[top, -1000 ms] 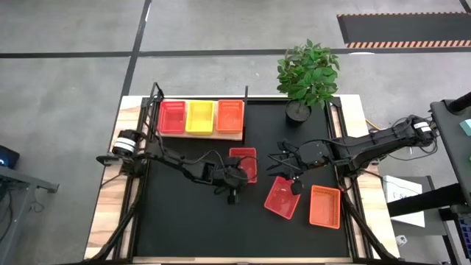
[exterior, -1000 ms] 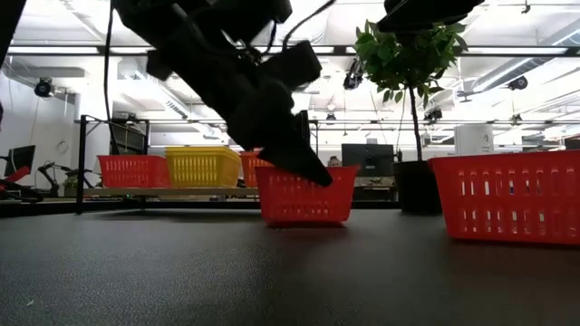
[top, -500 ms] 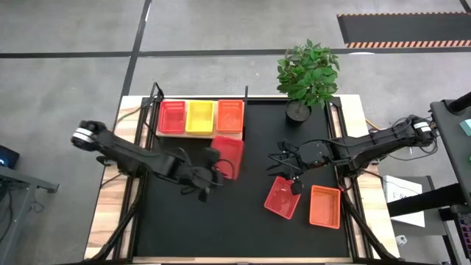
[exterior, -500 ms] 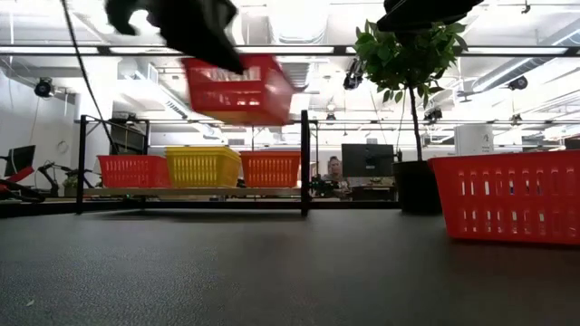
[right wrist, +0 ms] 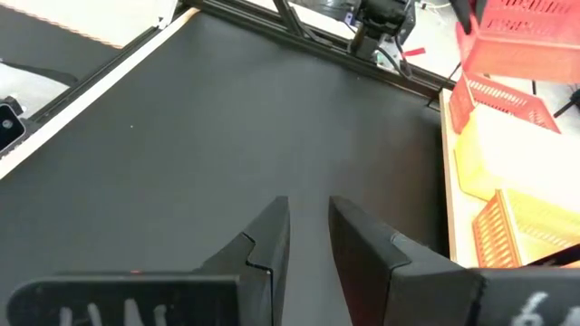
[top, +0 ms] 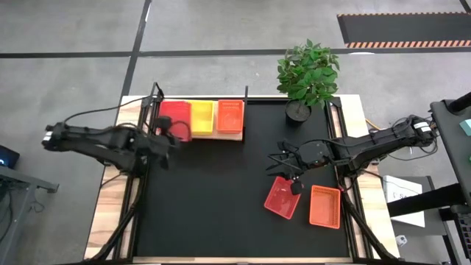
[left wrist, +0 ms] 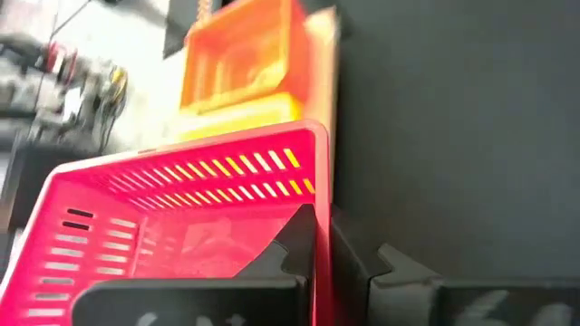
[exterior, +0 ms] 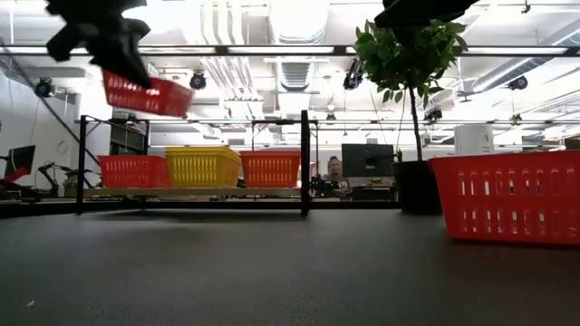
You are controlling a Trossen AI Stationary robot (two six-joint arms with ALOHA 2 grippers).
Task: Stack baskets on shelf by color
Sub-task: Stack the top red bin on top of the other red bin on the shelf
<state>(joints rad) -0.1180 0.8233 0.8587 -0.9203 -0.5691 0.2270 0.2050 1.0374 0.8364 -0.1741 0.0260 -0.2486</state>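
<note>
The left arm is reaching in over the table's left edge, and its left gripper (top: 168, 137) is holding a pinkish-red plastic mesh basket (top: 175, 118) up in the air above the left end of the light-wood shelf board (top: 237, 135). From the left wrist camera the two dark fingers (left wrist: 299, 244) are pinching one wall of that carried basket (left wrist: 181, 217) between them, one inside and one outside. Seen from table height, it is hanging tilted, well above the row on the shelf, over another pinkish-red basket (exterior: 133, 170) that is sitting at the left end. Next to that are sitting a yellow mesh basket (top: 202, 116) in the middle and an orange mesh basket (top: 230, 115) on the right.

The right arm is lying across the right side of the black mat (top: 213, 191), with the right gripper (top: 294, 181) hovering over the far right corner of a pinkish-red basket on the mat (top: 282, 197). Its fingers (right wrist: 263, 240) are standing slightly apart, gripping nothing. An orange basket on the mat (top: 324, 206) is lying just beside the pinkish-red one, towards the right edge. A potted green plant (top: 307, 73) is standing at the far right corner.
</note>
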